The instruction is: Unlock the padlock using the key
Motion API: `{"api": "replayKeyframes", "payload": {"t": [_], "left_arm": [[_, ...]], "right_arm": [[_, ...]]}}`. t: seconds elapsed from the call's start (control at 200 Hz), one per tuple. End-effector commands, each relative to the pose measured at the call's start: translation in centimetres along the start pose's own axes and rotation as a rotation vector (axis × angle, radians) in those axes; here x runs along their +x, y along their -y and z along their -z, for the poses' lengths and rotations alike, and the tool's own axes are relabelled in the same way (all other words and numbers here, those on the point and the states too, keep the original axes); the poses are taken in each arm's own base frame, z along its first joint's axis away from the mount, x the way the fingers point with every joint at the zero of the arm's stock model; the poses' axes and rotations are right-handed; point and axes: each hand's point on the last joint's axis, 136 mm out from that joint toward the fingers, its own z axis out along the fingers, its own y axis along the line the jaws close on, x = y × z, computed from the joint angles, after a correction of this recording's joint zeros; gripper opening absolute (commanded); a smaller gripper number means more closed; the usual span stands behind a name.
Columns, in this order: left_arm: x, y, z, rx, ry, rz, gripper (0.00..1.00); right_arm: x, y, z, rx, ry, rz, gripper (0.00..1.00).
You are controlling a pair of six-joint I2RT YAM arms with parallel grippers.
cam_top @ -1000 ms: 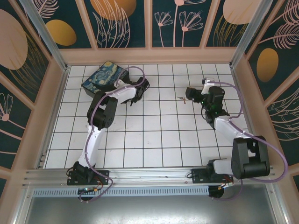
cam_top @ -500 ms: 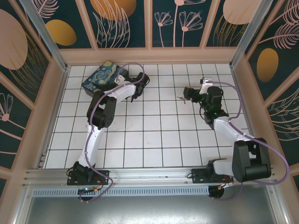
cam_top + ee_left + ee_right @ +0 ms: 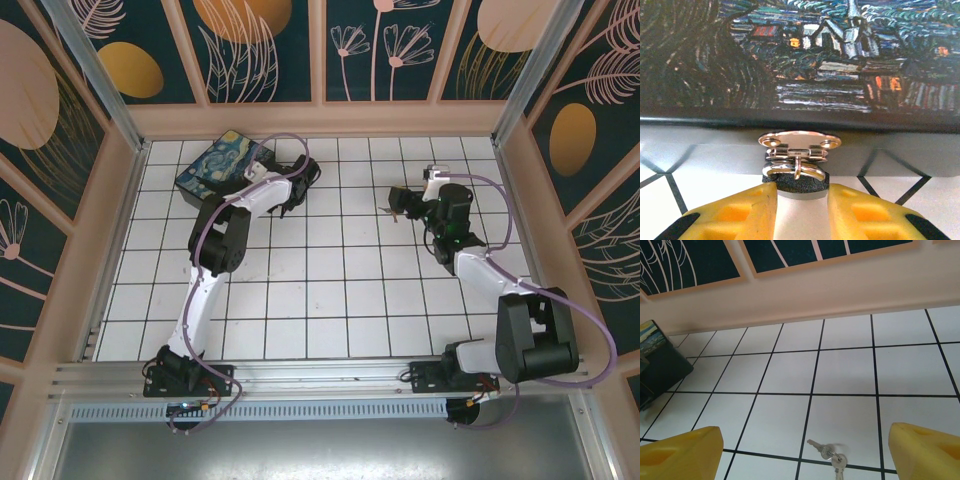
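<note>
The step now is to pick up the key [image 3: 830, 455]. It lies flat on the white floor tiles [image 3: 845, 375], well to the right of the box [image 3: 805, 55] with the painted lid. The right gripper [image 3: 805, 437] hangs well above the key with its jaws spread wide, 1 on each side. To do this well, it should go straight down, keep the key in the middle and close slowly. The key is thin and flat, so it could slip. It looks like 2 keys on 1 small ring [image 3: 839, 458], so pinching just 1 would be best.

The padlock [image 3: 796, 183] hangs on the shiny latch [image 3: 799, 149] at the front of the box. The left gripper [image 3: 801, 207] has 1 jaw on each side of it. I cannot tell if they squeeze it or only sit beside it.

The left wrist view shows the latch and padlock up close. From the top they are too small to make out, but that view shows how far the key is from the box.
</note>
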Motion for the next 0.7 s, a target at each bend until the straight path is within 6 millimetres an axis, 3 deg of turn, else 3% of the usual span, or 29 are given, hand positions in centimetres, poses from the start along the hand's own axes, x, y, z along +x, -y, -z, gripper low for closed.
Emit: {"api": "replayKeyframes", "payload": {"t": [0.0,0.085,0.32,0.696], "left_arm": [[0.5,-2.1,-0.6,-0.078,-0.018,-0.043,0.38],[0.2,-3.2,-0.3,-0.085,0.003,-0.052,0.41],[0.3,-2.5,-0.9,-0.071,-0.006,-0.03,0.41],[-1.1,-2.2,-1.2,-0.071,0.034,-0.005,0.2]], "right_arm": [[-2.2,-1.0,-0.3,-0.029,0.056,0.031,0.86],[-2.2,-1.0,-0.4,-0.027,0.058,0.038,0.86],[-1.7,-1.5,-1.0,-0.044,0.045,0.033,0.86],[-1.5,-1.7,-0.2,-0.037,0.045,0.055,0.86]]}}
